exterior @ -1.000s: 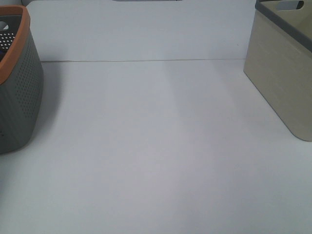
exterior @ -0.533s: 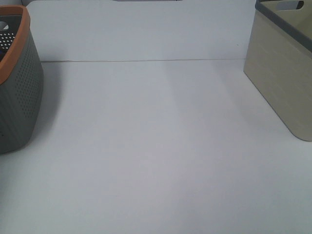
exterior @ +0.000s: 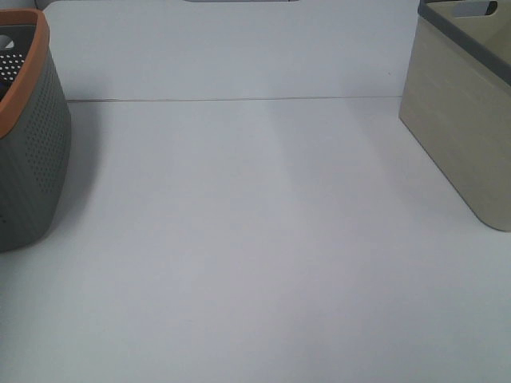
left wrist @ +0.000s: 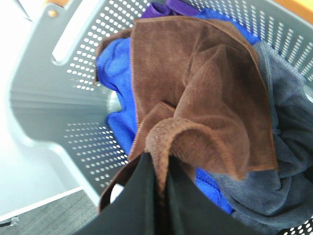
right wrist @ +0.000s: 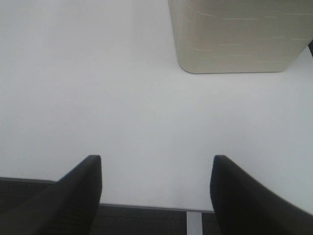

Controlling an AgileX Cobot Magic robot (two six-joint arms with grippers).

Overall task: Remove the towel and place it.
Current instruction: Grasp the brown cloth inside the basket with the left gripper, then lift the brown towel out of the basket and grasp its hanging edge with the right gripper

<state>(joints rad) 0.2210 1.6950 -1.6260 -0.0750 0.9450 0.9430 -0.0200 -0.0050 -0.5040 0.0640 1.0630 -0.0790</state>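
In the left wrist view the reddish-brown fuzzy towel (left wrist: 200, 93) lies on top of other cloths inside the grey perforated basket (left wrist: 73, 112). My left gripper (left wrist: 160, 183) is shut on a raised fold of the towel, its black fingers (left wrist: 132, 205) pinching the fold. The basket shows in the exterior view (exterior: 32, 152) at the far left, with an orange rim; the towel and both grippers are out of that view. My right gripper (right wrist: 155, 169) is open and empty above the white table near its front edge.
Blue (left wrist: 115, 73), purple (left wrist: 164, 7) and dark grey (left wrist: 274, 166) cloths lie under the towel. A beige bin (exterior: 463, 120) with a grey rim stands at the right, also in the right wrist view (right wrist: 239, 34). The white table (exterior: 255, 239) lies between the two.
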